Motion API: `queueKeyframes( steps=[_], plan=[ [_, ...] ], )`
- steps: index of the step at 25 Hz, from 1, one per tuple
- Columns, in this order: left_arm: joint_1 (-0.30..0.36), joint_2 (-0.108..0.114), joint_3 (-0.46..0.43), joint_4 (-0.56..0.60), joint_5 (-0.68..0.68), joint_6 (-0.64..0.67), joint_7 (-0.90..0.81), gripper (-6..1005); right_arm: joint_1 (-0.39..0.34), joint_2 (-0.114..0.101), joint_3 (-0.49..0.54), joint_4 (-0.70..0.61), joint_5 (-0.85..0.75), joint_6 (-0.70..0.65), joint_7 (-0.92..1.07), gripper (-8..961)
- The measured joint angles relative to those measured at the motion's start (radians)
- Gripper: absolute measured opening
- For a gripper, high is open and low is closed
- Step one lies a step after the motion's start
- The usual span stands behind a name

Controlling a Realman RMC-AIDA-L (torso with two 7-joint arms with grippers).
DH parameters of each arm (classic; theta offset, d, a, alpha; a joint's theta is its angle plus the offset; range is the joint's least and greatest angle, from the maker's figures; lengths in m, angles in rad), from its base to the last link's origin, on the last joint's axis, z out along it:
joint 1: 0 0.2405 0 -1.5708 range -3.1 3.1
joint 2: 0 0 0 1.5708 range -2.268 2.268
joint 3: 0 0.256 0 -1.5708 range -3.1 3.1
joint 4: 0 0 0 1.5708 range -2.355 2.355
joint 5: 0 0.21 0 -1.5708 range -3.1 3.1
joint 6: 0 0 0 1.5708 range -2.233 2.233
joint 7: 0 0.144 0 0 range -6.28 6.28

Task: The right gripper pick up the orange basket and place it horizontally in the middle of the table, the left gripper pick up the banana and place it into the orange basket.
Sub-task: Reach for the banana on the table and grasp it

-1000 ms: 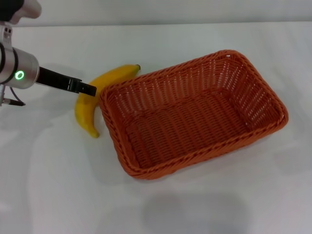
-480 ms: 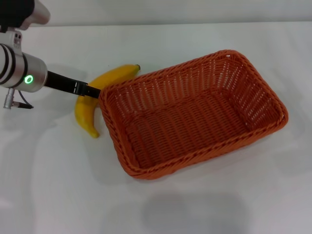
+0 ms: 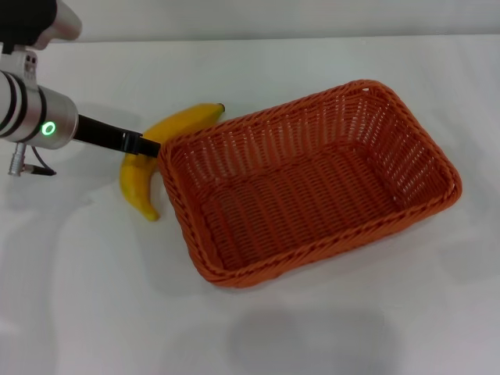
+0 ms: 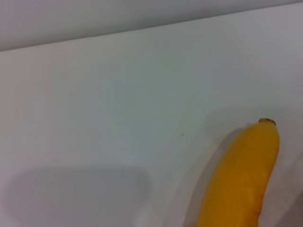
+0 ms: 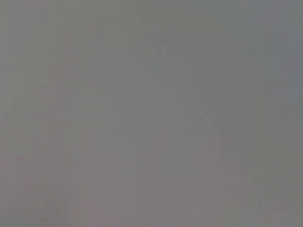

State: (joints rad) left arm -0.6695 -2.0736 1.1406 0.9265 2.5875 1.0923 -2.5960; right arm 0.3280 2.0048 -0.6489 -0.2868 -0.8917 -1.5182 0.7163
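The left gripper (image 3: 143, 144) sits low over the middle of the banana (image 3: 144, 160), its dark fingers reaching in from the silver wrist with the green ring light; whether the fingers stand spread or closed on the fruit cannot be told from these views. The low, slanted reach appears chosen to take the banana across its curve, clear of the basket rim just beside it. The banana lies flat on the table (image 3: 78, 297), touching or almost touching the left end of the orange basket (image 3: 312, 183), which rests lengthwise near the table's middle, so the basket step is not yet done. The right gripper is not in view. Compared with half a second ago, the wrist has barely shifted; banana and basket are unmoved
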Motion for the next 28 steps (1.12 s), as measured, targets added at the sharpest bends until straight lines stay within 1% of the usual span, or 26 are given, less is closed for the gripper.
queueKeyframes(
  steps=[2, 6, 12, 19, 25, 28],
  plan=[
    [0.002, 0.000, 0.000, 0.000, -0.001, 0.000, -0.007, 760, 0.000, 0.000, 0.000, 0.000, 0.002, -0.003, 0.000, 855],
    [0.003, 0.000, -0.001, 0.000, 0.001, 0.000, -0.033, 563, -0.001, 0.000, 0.003, 0.000, 0.003, -0.006, 0.000, 855],
    [0.009, 0.000, 0.000, 0.003, 0.002, 0.002, -0.052, 492, -0.005, 0.000, 0.007, 0.000, 0.004, -0.010, 0.010, 855],
    [0.011, 0.000, -0.001, 0.004, 0.005, 0.003, -0.064, 488, -0.012, 0.000, 0.010, 0.000, 0.005, -0.023, 0.011, 855],
    [0.012, 0.008, -0.001, 0.010, 0.005, 0.026, -0.076, 485, -0.016, 0.000, 0.011, 0.000, 0.005, -0.024, 0.011, 855],
    [0.020, 0.007, -0.009, 0.032, 0.010, 0.035, -0.079, 484, -0.017, 0.000, 0.012, 0.000, 0.005, -0.024, 0.011, 855]
  ],
)
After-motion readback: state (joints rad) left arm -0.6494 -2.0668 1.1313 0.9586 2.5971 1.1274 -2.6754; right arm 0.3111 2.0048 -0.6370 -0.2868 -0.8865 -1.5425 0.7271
